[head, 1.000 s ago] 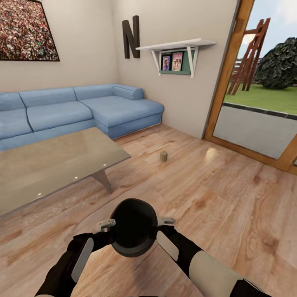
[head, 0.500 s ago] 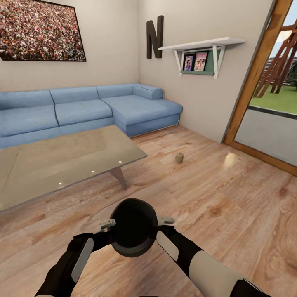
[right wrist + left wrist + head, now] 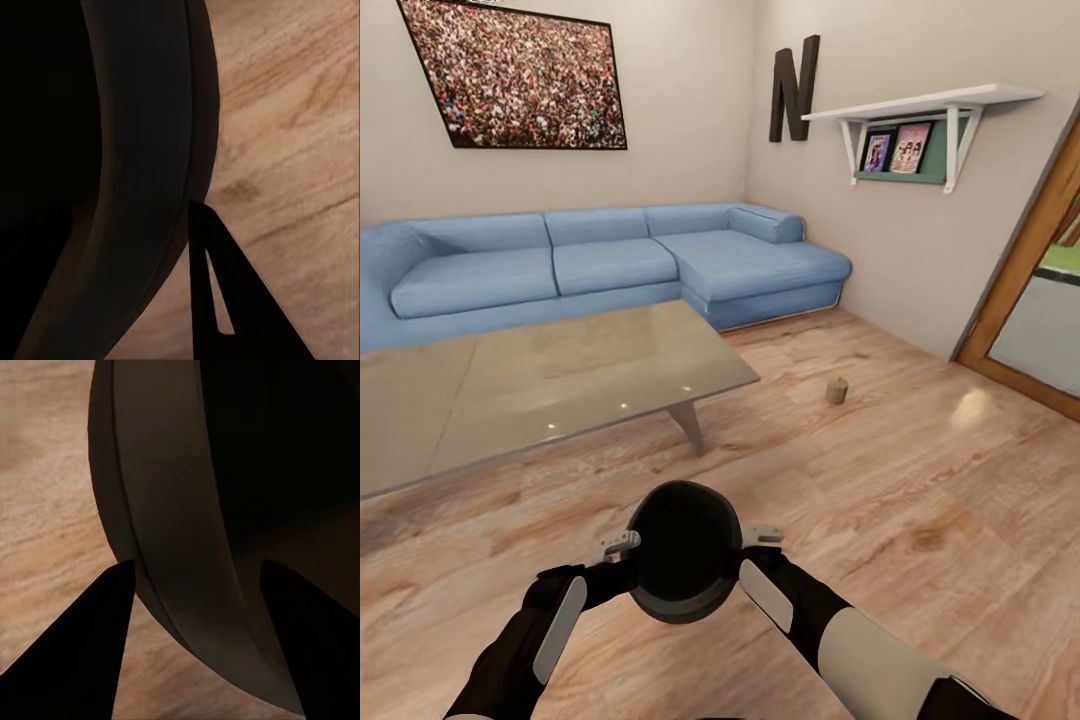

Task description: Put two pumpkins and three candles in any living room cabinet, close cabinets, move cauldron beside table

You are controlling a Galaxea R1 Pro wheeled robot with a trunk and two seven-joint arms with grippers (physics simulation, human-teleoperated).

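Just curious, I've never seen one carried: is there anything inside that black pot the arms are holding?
The cauldron looks dark inside, with nothing visible. Its depths are in shadow, so a small dark item could be hidden.

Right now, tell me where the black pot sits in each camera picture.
Head view: cauldron low and central, between both arms.
Left wrist view: its dark curved wall runs across the middle, close up.
Right wrist view: its dark wall takes one side.
Shared landmark: wooden floor.

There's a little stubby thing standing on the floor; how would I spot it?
Find the blue corner sofa, then the wood floor between its near end and the glass door. The candle stands there alone, right of the low table: a short beige cylinder, unlike the black cauldron.
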